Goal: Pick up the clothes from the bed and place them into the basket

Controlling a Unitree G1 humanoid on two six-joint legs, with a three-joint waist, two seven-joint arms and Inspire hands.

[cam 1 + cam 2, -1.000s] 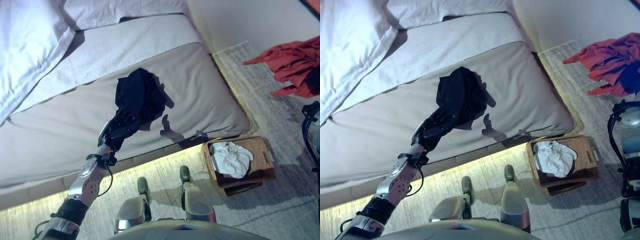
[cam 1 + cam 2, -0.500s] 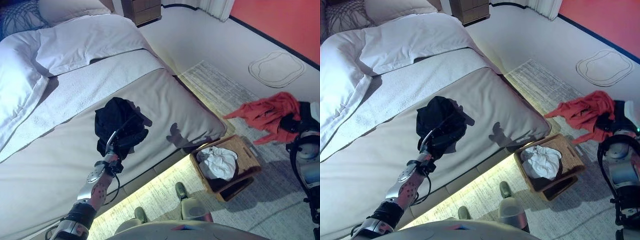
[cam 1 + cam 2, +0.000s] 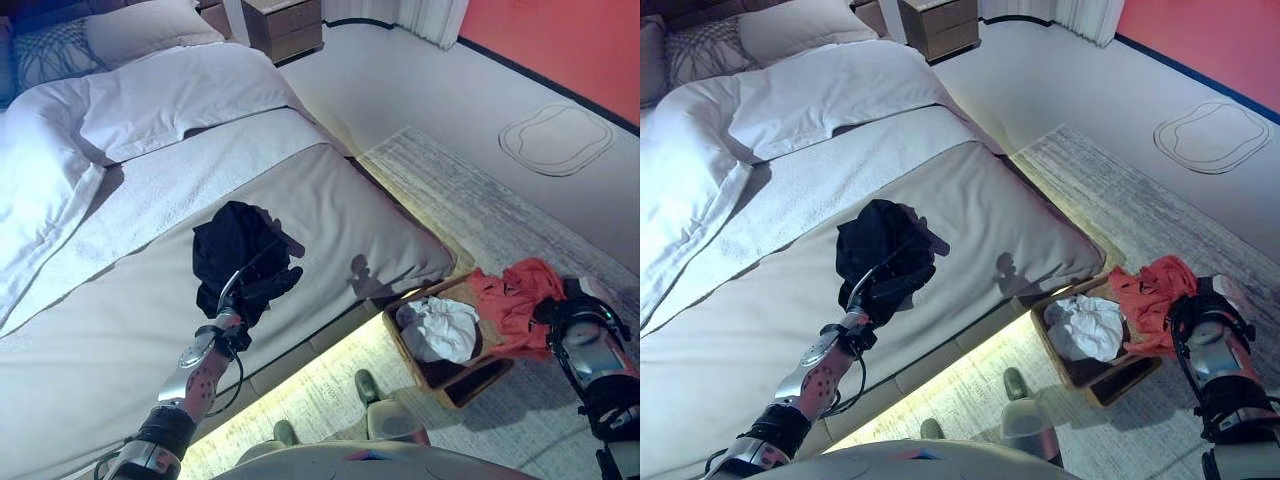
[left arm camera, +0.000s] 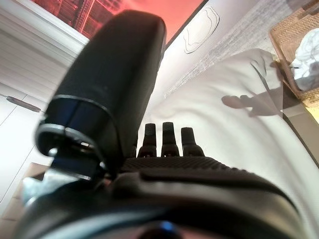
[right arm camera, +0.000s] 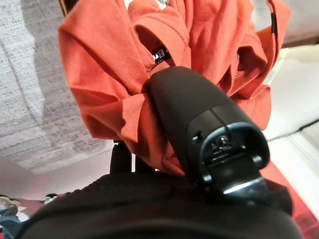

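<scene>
A black garment (image 3: 233, 245) lies crumpled on the beige bed (image 3: 380, 210). My left hand (image 3: 264, 289) rests at its near edge with fingers (image 4: 170, 137) straight, open, the bed cover beyond them. My right hand (image 3: 560, 312) is shut on a red garment (image 3: 508, 297), its thumb (image 5: 199, 114) pressed into the cloth (image 5: 109, 74). The red garment hangs over the right side of the wicker basket (image 3: 490, 368) on the floor by the bed's corner. A white cloth (image 3: 440, 328) lies in the basket.
White pillows (image 3: 150, 90) and a folded white duvet lie at the head of the bed. A wooden nightstand (image 3: 285, 25) stands behind it. A grey rug (image 3: 470, 190) runs beside the bed under the basket. A red wall (image 3: 560, 40) is at the far right.
My right hand has brought the red garment down and left onto the basket's right side. My left hand stays at the black garment. The camera has tilted up a lot.
</scene>
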